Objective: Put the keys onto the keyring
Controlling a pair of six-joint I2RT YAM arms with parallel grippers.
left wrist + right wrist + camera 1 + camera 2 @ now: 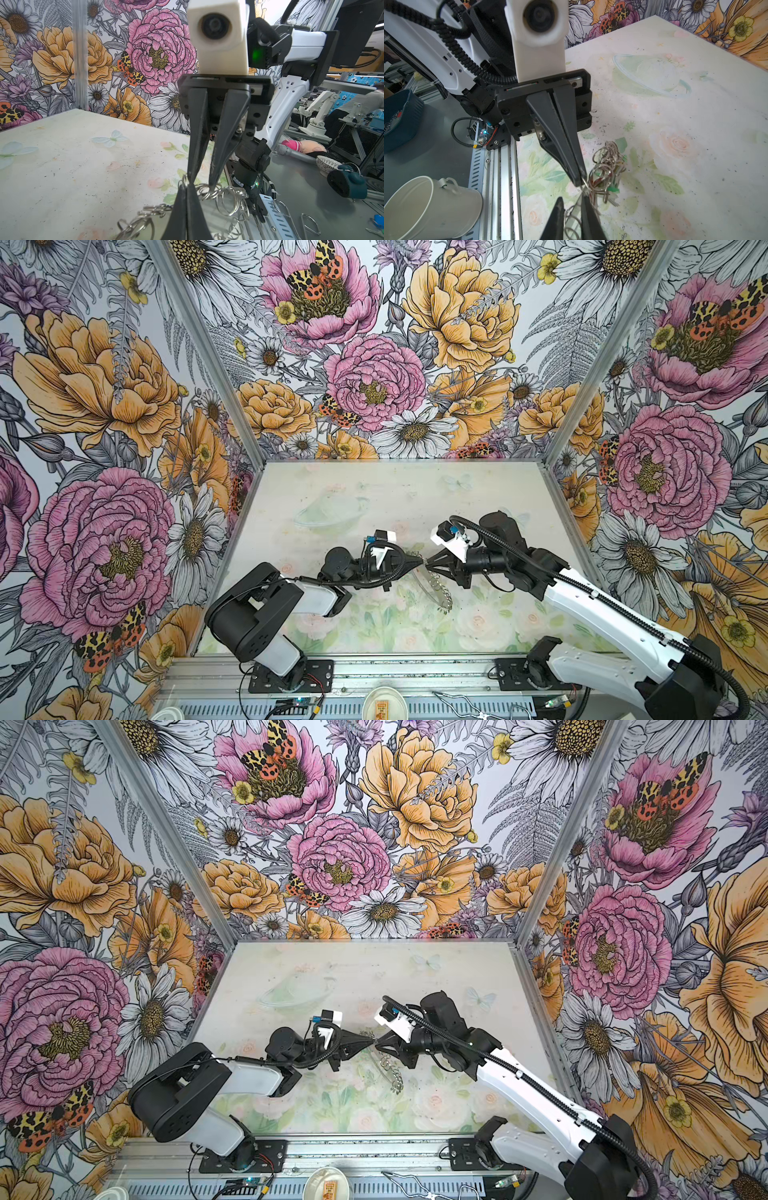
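In both top views I see my two arms meeting tip to tip over the middle of the table (374, 489). The keyring (439, 588) slants down from that meeting point toward the near side. From up there it sits almost edge-on, and I cannot make out any colour on it.

The right wrist view gives me what those views miss. The left gripper (580, 181) has its jaws pressed fully together, nipping one of the split rings (607, 149) on the keyring's fringe. The keys (611, 188) hang bunched just beyond it, with green and red heads showing among the wire.

The left wrist view shows the opposite side. The right gripper (201, 183) has its fingers a narrow gap apart, tips down among the split rings right beside the left tips. Rings pass between its fingers in its own wrist view, but I do not see them clamped on any.
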